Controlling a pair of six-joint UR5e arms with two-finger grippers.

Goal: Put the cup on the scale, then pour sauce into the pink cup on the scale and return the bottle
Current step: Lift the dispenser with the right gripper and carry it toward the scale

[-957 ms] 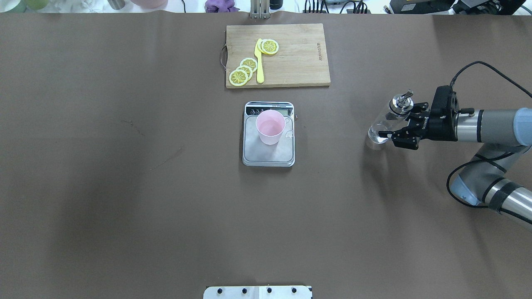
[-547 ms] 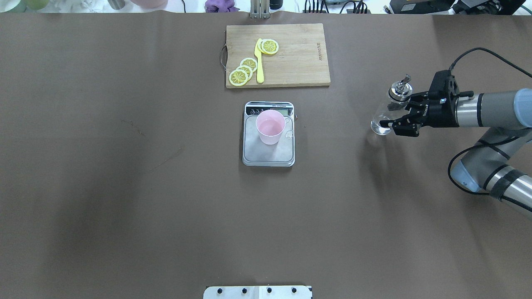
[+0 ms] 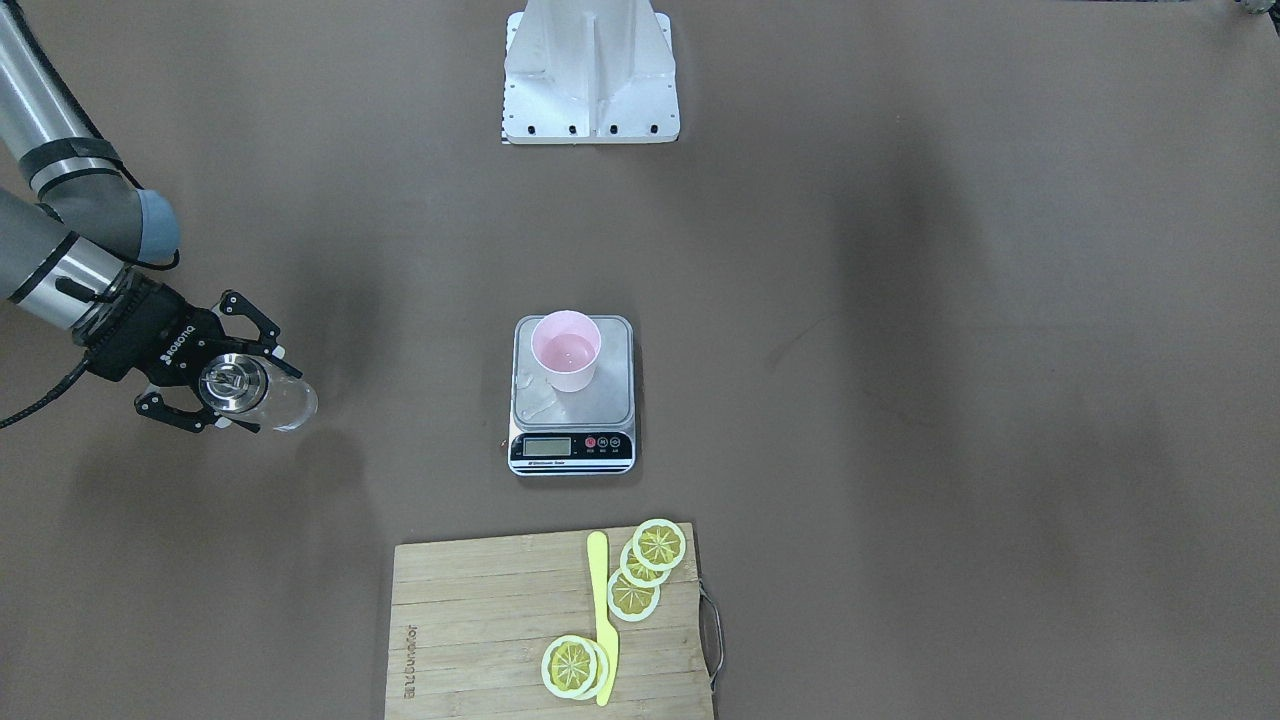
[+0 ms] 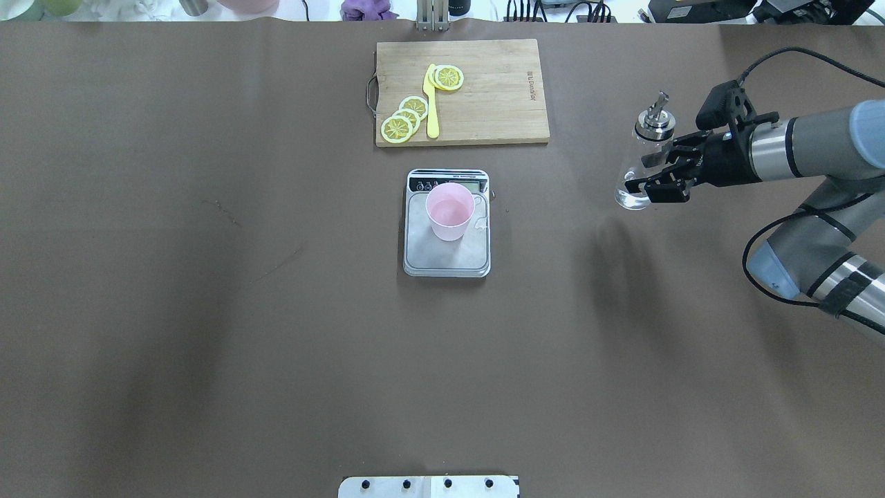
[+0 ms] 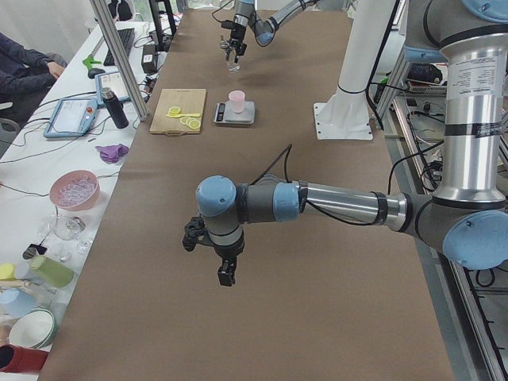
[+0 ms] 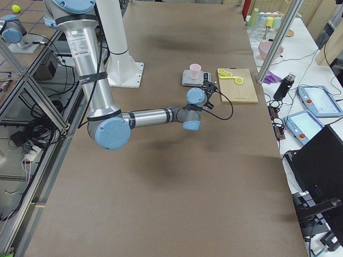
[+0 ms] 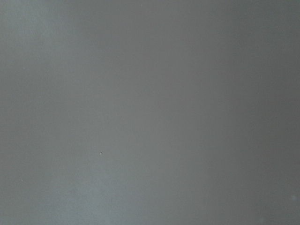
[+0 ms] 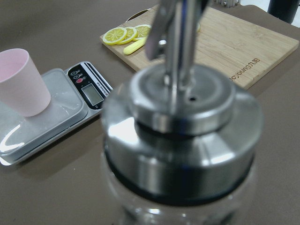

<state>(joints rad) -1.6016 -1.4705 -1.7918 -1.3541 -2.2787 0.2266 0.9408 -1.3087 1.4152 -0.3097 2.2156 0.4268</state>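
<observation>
The pale pink cup [image 4: 449,211] stands upright on the steel scale [image 4: 446,261] at mid table, with a little liquid in it. My right gripper [image 4: 646,185] is shut on the clear glass bottle [image 4: 639,162] with a chrome pour spout. It holds the bottle nearly upright above the table, far to the right of the scale. The front-facing view shows the same: bottle [image 3: 262,397], cup [image 3: 566,350], scale [image 3: 600,405]. The right wrist view shows the bottle cap [image 8: 183,136] close up. My left gripper [image 5: 226,274] shows only in the exterior left view; it is empty, but I cannot tell whether it is open or closed.
A wooden cutting board [image 4: 498,97] with lemon slices [image 4: 404,117] and a yellow knife [image 4: 431,104] lies beyond the scale. A small wet patch [image 4: 482,221] sits on the scale beside the cup. The robot's base plate [image 4: 429,486] is at the near edge.
My right gripper has carried the bottle toward the far side of the table, and the bottle has tilted a little more. The cup and scale have not moved.
</observation>
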